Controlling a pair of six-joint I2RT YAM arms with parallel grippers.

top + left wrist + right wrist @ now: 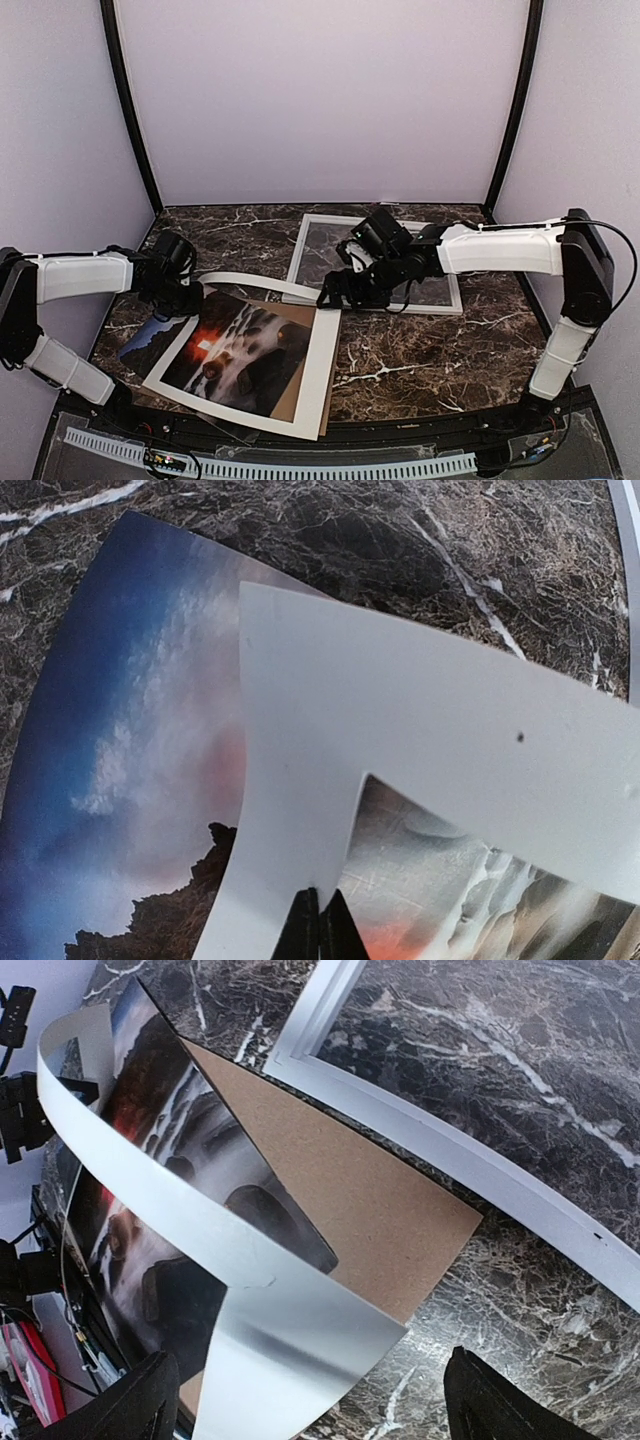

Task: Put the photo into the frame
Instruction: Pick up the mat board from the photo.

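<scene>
The large glossy landscape photo (240, 350) was seen near-left on the dark marble bench (420, 350), partly under a flat white paper mat (400, 730) whose edge was pinched by the pressed-together left end effector (320, 925). The thin-railed white frame (296, 255) was found beyond, to its right, nearest the spread, empty right end effector (320, 1405).

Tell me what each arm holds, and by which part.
Left fingers pinch the white paper mat on a border strip beside its window's corner, that end raised above the photo. Right fingers stand open, holding nothing.
</scene>
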